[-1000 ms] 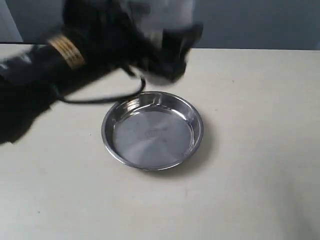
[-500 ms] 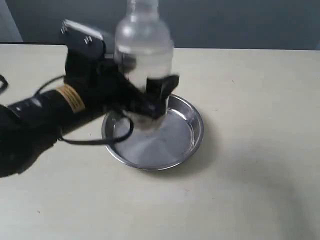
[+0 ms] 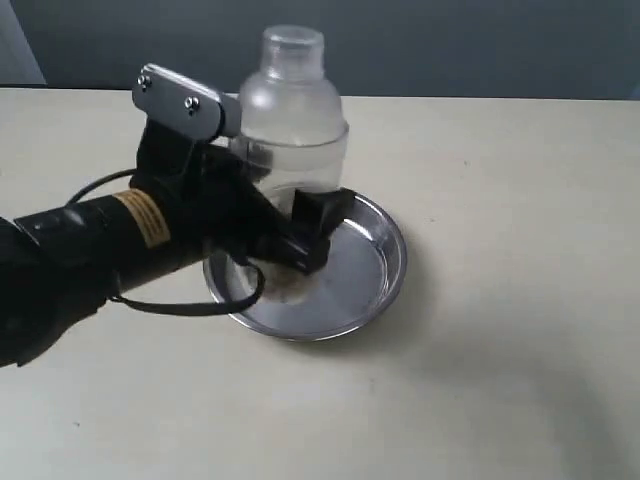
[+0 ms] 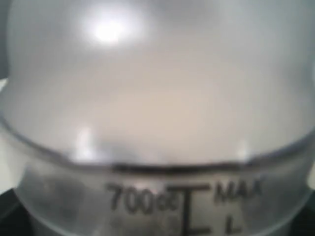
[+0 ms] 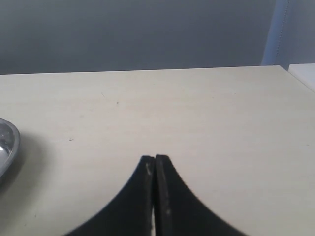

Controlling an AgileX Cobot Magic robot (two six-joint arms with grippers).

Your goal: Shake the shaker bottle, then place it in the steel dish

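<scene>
My claw (image 5: pixel 155 164) sits pressed closed over the pale worktop (image 5: pixel 197 113); the steel dish (image 5: pixel 7 142) peeks in at the edge.

The lower body of the shaker bottle (image 3: pixel 293 110) is hidden by the left hand (image 3: pixel 305 235), so contact with the steel dish (image 3: pixel 385 262) cannot be judged; the printed scale (image 4: pixel 187 201) is blurred and cropped in the left wrist view

Ext view: shaker bottle (image 3: pixel 293 130) + left gripper (image 3: pixel 305 235) block centre-left of steel dish (image 3: pixel 385 262); arm, cable fill left-mid frame. Dish right part open. Free passage: table (image 3: pixel 520 320) right half, lower edge. Wrist cam: right gripper (image 5: pixel 155 167) over bare table, dish rim well apart.
</scene>
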